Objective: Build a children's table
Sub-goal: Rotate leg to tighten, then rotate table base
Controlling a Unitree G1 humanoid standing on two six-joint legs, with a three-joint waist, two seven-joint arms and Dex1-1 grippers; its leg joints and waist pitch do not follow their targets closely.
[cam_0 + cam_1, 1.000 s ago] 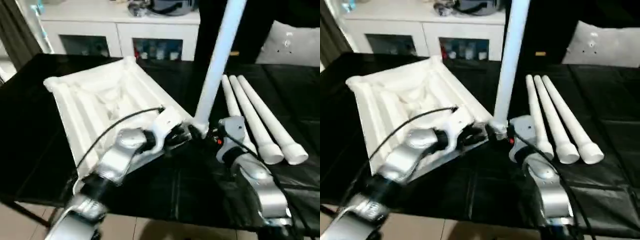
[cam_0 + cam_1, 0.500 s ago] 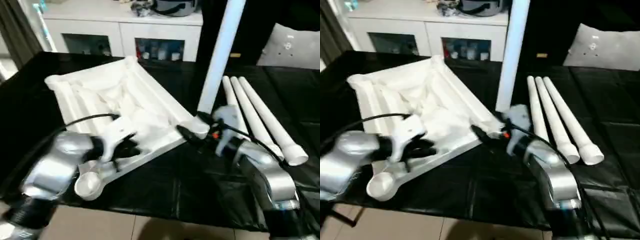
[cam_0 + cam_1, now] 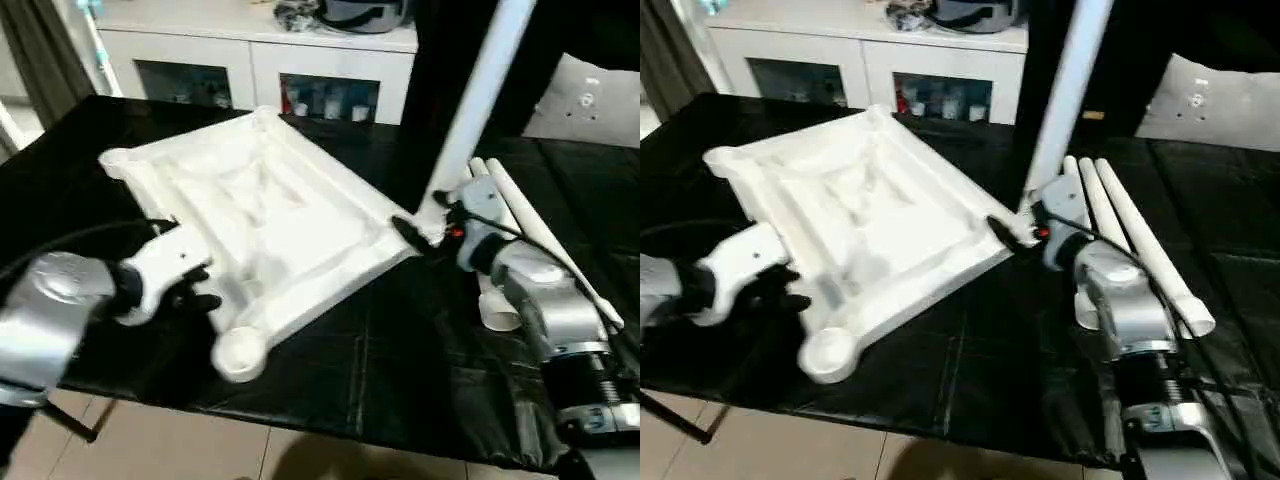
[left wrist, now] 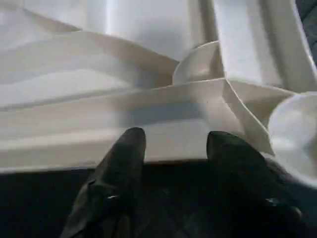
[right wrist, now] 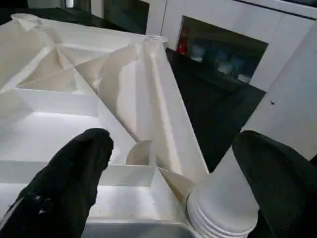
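Observation:
The white table top (image 3: 270,210) lies underside up on the black table (image 3: 400,360), ribs and round corner sockets showing. One white leg (image 3: 480,100) stands upright in the near right corner socket. My right gripper (image 3: 415,232) is open, and in the right wrist view its fingers (image 5: 74,183) straddle the leg's flared end (image 5: 223,208). My left gripper (image 3: 200,290) is open at the top's near left rim (image 4: 163,124), its fingertips just short of the rim with nothing between them. Other legs (image 3: 1130,240) lie side by side to the right.
A white cabinet (image 3: 250,70) with glass doors stands behind the table. A white cushion (image 3: 590,100) is at the back right. The table's near edge runs just below my forearms, with tiled floor (image 3: 150,450) beyond.
My left gripper has left the leg's corner, moved left along the near rim, and its fingers have spread. The right gripper stays at the leg's base. The camera has shifted.

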